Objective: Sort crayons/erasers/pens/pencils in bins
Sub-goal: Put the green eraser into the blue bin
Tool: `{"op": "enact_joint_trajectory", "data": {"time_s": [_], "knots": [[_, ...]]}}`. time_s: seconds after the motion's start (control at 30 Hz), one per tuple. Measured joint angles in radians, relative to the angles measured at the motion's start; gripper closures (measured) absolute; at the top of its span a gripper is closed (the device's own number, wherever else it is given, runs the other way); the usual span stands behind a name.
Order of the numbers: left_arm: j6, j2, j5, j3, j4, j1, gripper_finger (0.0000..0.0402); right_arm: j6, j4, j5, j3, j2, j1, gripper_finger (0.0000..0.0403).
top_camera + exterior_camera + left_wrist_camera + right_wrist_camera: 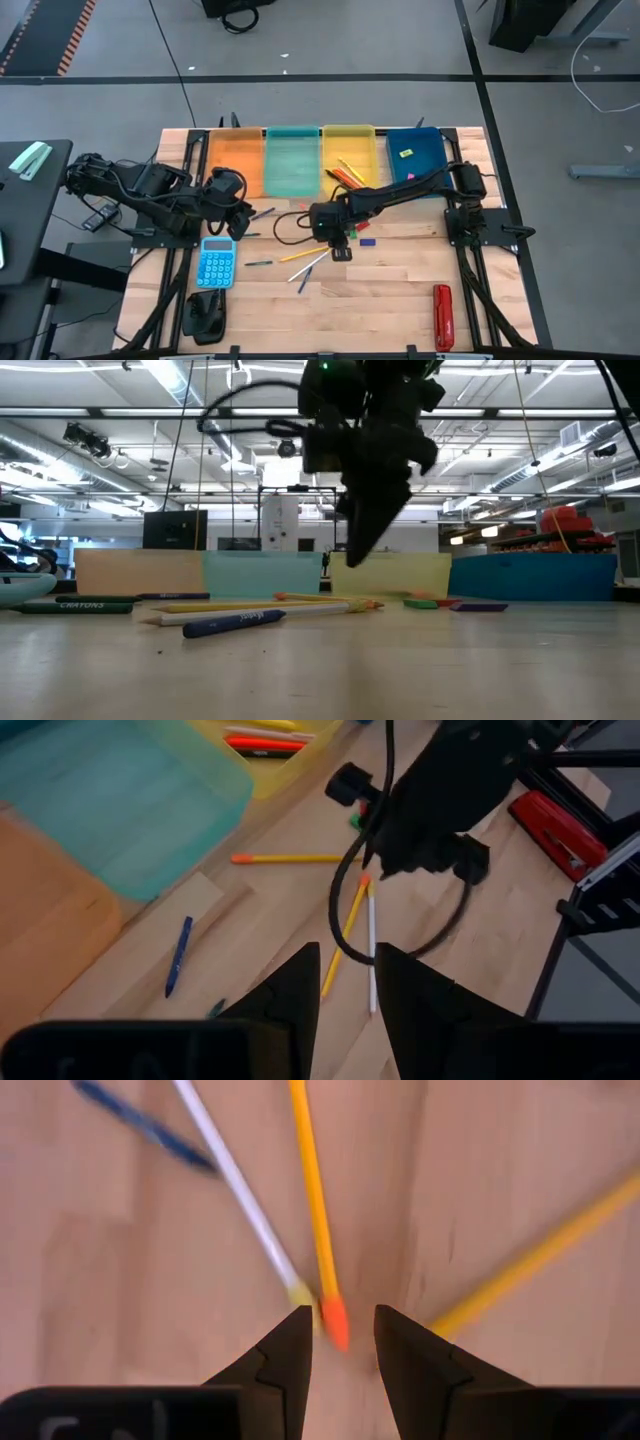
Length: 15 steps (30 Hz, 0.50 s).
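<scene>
Four bins stand in a row at the table's far side: orange (235,160), teal (292,160), yellow (350,150), dark blue (415,155). A few red and orange sticks (345,176) lie in the yellow bin, and small erasers (406,153) in the blue one. A yellow pencil (300,256), a white pencil (312,264) and a blue stick (303,283) lie on the wood. My right gripper (339,247) hangs open above the table, its fingers on either side of the yellow pencil's orange end (335,1320). My left gripper (240,222) waits open near the orange bin.
A light-blue calculator (215,262) lies near the table's left edge, with a black object (207,315) in front of it. A red oblong tool (443,316) lies at the near right. Small erasers (366,240) and another yellow pencil (530,1265) lie close to my right gripper.
</scene>
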Motion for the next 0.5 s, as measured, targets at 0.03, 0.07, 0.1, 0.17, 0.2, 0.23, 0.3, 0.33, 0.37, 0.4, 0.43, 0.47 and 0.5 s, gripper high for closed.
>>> {"op": "enact_joint_trajectory", "data": {"time_s": [0.03, 0.07, 0.1, 0.17, 0.2, 0.23, 0.3, 0.33, 0.37, 0.4, 0.43, 0.47, 0.5], "knots": [[0.000, 0.000, 0.008, 0.000, 0.000, 0.000, 0.0294, 0.006, -0.030, 0.011, 0.000, 0.003, -0.001, 0.0284], [0.000, 0.000, 0.016, 0.000, 0.000, 0.000, 0.0294, 0.019, -0.061, 0.027, 0.000, 0.004, -0.005, 0.0284], [0.000, 0.000, 0.022, 0.000, 0.000, 0.000, 0.0294, 0.032, -0.099, 0.043, 0.000, 0.004, -0.011, 0.0284], [0.000, 0.000, 0.029, 0.000, 0.000, 0.000, 0.0294, 0.065, -0.155, 0.069, 0.000, 0.004, -0.026, 0.0284], [0.000, 0.000, 0.030, 0.000, 0.000, 0.000, 0.0294, 0.086, -0.177, 0.075, 0.000, 0.004, -0.035, 0.0284], [0.000, 0.000, 0.031, 0.000, 0.000, 0.000, 0.0294, 0.113, -0.196, 0.076, 0.000, 0.002, -0.045, 0.0283], [0.000, 0.000, 0.031, 0.000, 0.000, 0.000, 0.0294, 0.200, -0.205, 0.076, 0.000, 0.000, -0.065, 0.0282], [0.000, 0.000, 0.031, 0.000, 0.000, 0.000, 0.0294, 0.257, -0.211, 0.076, 0.000, 0.000, -0.076, 0.0280], [0.000, 0.000, 0.031, 0.000, 0.000, 0.000, 0.0294, 0.315, -0.220, 0.071, 0.000, 0.000, -0.087, 0.0277], [-0.001, 0.000, 0.031, 0.000, 0.000, 0.000, 0.0294, 0.376, -0.226, 0.056, 0.000, 0.000, -0.101, 0.0273], [-0.002, 0.000, 0.031, 0.000, 0.000, 0.000, 0.0294, 0.437, -0.222, 0.032, -0.001, 0.000, -0.115, 0.0269], [-0.006, 0.000, 0.031, 0.000, 0.000, 0.000, 0.0294, 0.495, -0.219, -0.001, -0.005, 0.000, -0.130, 0.0263], [-0.010, 0.000, 0.031, 0.000, 0.001, 0.000, 0.0294, 0.549, -0.223, -0.031, -0.012, 0.000, -0.144, 0.0258]]}}
